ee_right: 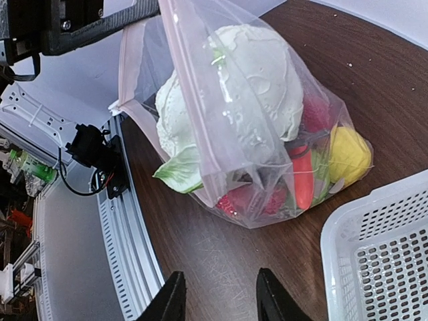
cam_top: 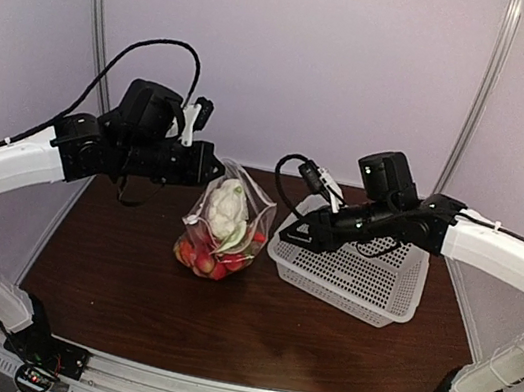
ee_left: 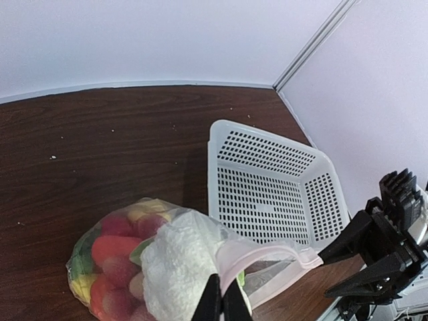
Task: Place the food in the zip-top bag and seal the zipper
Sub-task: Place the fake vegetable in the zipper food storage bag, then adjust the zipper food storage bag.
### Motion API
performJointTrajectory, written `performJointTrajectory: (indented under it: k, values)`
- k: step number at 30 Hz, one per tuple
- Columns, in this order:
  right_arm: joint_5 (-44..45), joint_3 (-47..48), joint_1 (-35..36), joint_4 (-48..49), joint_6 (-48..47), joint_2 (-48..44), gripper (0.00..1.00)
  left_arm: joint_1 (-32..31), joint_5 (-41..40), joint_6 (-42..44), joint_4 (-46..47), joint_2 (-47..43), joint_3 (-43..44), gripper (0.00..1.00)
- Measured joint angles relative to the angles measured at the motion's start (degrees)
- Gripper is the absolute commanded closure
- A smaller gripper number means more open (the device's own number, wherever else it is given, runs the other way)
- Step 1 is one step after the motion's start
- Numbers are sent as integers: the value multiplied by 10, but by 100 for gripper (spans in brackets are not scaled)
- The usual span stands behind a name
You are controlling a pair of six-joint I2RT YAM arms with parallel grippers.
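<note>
Dark table (cam_top: 125, 279), left pincer (ee_left: 223, 302) — pinching bag (cam_top: 241, 215)

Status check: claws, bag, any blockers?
Left claw shut on zip-top bag rim, bag held upright. Right claw open, empty. Food inside, zipper unsealed. Basket beside, not blocking.

The left arm (cam_top: 4, 161) and right arm (cam_top: 501, 248) have white shells, black joints and looping black cables; the right pincer (ee_right: 221, 297) is black.
</note>
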Motion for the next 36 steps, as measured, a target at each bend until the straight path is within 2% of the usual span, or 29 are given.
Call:
performJointTrajectory:
  k: [6, 11, 15, 16, 18, 21, 23, 28, 32, 36]
  values:
    - [0, 47, 32, 6, 1, 52, 61, 0, -10, -23, 14, -23, -27, 100]
    - [-4, 107, 36, 14, 10, 109, 66, 0, -10, -34, 23, -31, -38, 100]
    - [-6, 124, 37, 18, 20, 136, 57, 0, -10, -40, 29, -35, -45, 100]
    - [-6, 126, 37, 17, 22, 140, 57, 0, -10, -41, 29, -37, -47, 100]
    - [-3, 131, 38, 17, 26, 147, 66, 0, -10, -43, 31, -41, -52, 100]
    - [10, 140, 39, 15, 33, 154, 89, 0, -10, -45, 30, -45, -54, 100]
    - [17, 141, 39, 12, 42, 156, 100, 0, -11, -45, 31, -45, -55, 100]
    - [3, 176, 36, -28, 57, 168, 100, 0, -11, -22, 33, -47, -58, 100]
    - [-77, 202, 4, -28, 107, 162, 100, 1, -42, 93, -22, -28, -6, 100]
    - [-161, 199, -49, 12, 184, 156, 100, 7, -59, 169, -50, -17, 27, 100]
